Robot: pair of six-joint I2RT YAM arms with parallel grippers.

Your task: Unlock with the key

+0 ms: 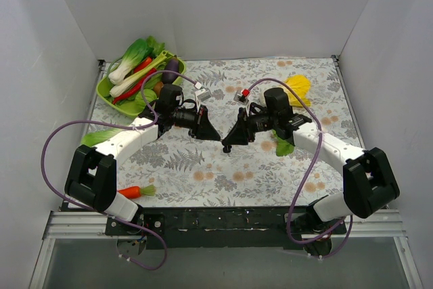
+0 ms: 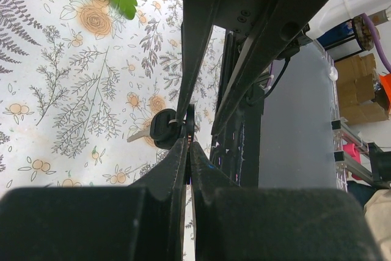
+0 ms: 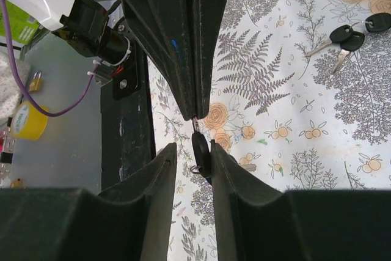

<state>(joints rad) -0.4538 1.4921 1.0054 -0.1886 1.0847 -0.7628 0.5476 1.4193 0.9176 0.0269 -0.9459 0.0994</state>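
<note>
key (image 3: 200,151) is off the counter (image 1: 223,174), held in the air between the two arms, over the middle of the floral surface. left tool (image 3: 195,114) is pinched together on its metal end. The black head sits between the fingers of the right tool (image 3: 194,146). The right tool's jaws stand apart, one on each side of the head with narrow gaps showing, so it isn't clamped as far as I can see. Reads to me as a hand-over or re-grip.

Done: key lifted and presented.

Left to do: right tool takes it, left lets go, then reach the lock, insert, turn. None of that shows yet.

Can't place the lock with confidence. A small grey item (image 1: 205,94) just beyond the left tool could be it, but it's too small to tell. Three spare keys (image 3: 345,35) lie on the counter, well apart from both tools.

My call: early, under halfway.
</note>
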